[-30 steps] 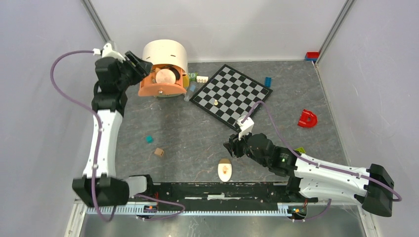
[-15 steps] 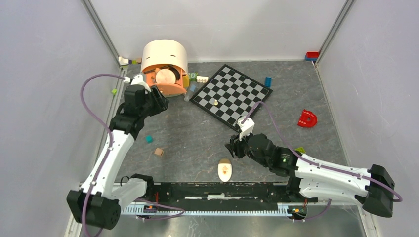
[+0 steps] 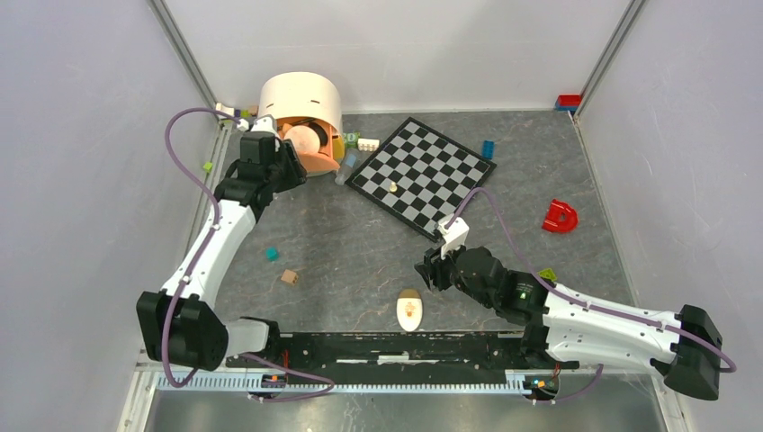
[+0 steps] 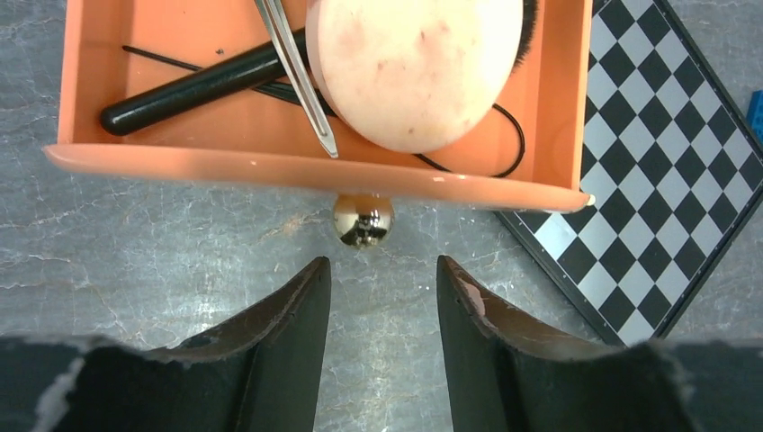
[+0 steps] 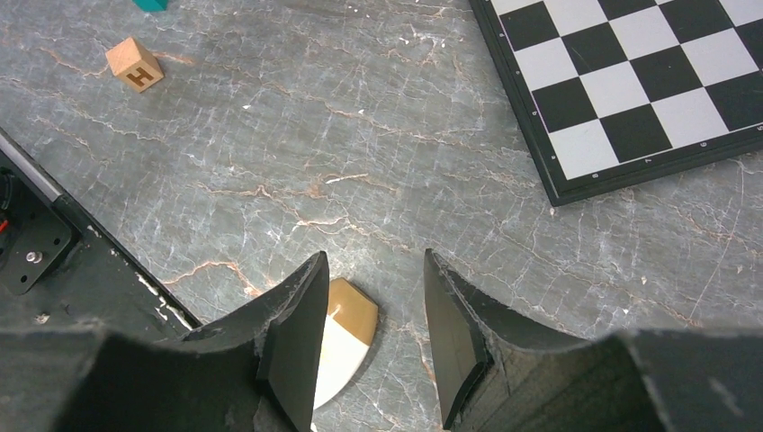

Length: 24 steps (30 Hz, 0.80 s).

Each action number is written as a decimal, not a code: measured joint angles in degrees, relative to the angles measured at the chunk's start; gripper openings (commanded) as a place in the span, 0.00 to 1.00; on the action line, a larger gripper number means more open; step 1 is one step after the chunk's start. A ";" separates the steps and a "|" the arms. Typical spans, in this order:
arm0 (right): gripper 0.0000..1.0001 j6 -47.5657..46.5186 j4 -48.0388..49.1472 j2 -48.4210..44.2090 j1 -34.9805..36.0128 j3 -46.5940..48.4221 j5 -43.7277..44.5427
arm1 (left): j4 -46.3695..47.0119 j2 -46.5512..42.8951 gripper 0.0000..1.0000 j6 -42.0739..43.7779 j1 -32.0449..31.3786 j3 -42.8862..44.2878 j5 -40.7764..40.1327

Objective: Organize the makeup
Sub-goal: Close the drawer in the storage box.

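Note:
A peach round organiser stands at the back left with its orange drawer pulled out. In the drawer lie a round peach compact, a black brush and silver tweezers. My left gripper is open just in front of the drawer's gold knob, touching nothing; from above the left gripper sits at the drawer's front. A cream oval with a tan cap lies on the table, half hidden by the left finger of my open right gripper. The cream oval is near the front rail.
A black-and-grey chessboard lies right of the drawer with a small piece on it. A wooden letter cube and a teal cube sit mid-left. A red D-shaped part and a blue brick are at the right.
My left arm has swung from the far left of the organiser round to the drawer's front, its jaws narrowing somewhat. The right gripper has hardly moved.

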 measured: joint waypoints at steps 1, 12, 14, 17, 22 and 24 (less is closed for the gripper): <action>0.50 0.00 -0.02 -0.04 0.00 -0.11 0.09 | 0.24 0.42 0.52 0.02 0.13 0.26 -0.07; 0.50 0.00 -0.13 -0.44 0.00 -0.28 0.50 | 0.72 3.50 0.44 0.22 1.70 1.86 -0.02; 0.50 0.00 -0.13 -0.44 0.00 -0.28 0.52 | 1.14 3.54 0.41 0.44 1.70 2.23 0.02; 0.50 0.00 -0.13 -0.44 0.00 -0.35 0.59 | 1.55 3.56 0.37 0.96 1.70 2.78 0.35; 0.51 0.02 -0.20 -0.46 0.00 -0.50 0.66 | 1.62 3.69 0.31 1.01 1.70 2.84 0.52; 0.51 0.02 -0.20 -0.55 0.00 -0.50 0.66 | 1.62 3.74 0.30 1.01 1.70 2.86 0.66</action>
